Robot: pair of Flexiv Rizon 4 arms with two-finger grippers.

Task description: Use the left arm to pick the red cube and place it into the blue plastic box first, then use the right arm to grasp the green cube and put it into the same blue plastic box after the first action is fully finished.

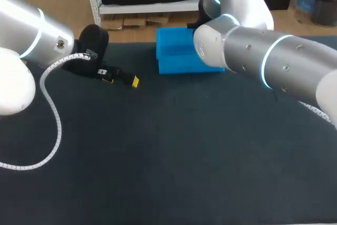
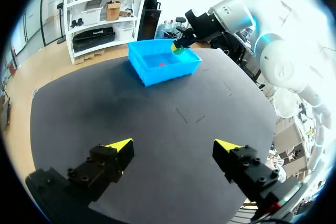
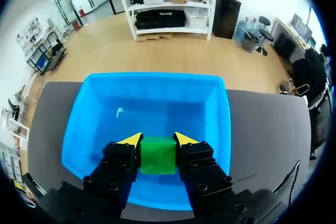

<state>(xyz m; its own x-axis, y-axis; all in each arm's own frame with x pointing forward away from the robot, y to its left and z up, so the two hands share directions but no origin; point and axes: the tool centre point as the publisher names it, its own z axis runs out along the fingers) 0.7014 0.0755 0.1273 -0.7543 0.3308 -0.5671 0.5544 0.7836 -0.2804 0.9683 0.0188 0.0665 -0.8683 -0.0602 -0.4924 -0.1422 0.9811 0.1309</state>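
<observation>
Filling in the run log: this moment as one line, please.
red cube: in blue box | right gripper: shut on green cube, over blue box | left gripper: open, empty

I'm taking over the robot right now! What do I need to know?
Left pincer: open, empty, over the table, apart from the blue plastic box.
Right pincer: shut on the green cube, held above the inside of the box.
Red cube: looks to lie in the box already, so step one seems done.
To do: let the green cube go into the box, then draw the right arm back.
</observation>
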